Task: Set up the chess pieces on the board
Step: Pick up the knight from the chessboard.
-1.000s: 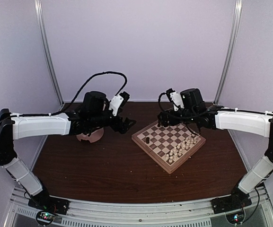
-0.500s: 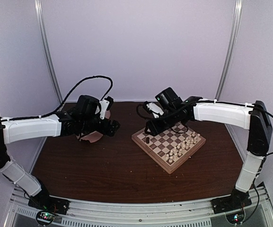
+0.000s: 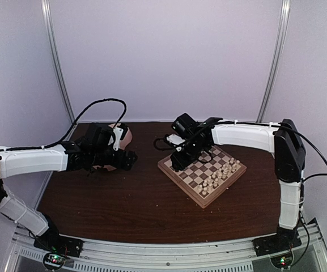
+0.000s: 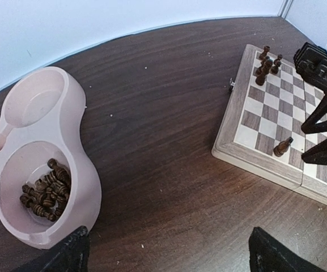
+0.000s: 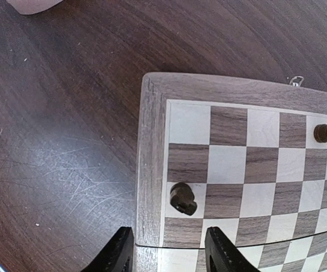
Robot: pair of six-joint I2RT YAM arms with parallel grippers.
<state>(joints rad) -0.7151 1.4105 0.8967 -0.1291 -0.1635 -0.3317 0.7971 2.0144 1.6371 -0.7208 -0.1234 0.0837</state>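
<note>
The right claw (image 5: 169, 254) hangs over the left corner of the board (image 5: 151, 170). Its fingers (image 5: 118, 252) are half spread, with nothing between them. One dark chess piece (image 5: 183, 199) sits on a light square of the edge column, just beyond the fingertips and in line with their gap. The left claw (image 4: 169, 262) is spread wide and stays farther off, near the pink bowl (image 4: 81, 107) that holds some of the other dark pieces (image 4: 44, 195).
</note>
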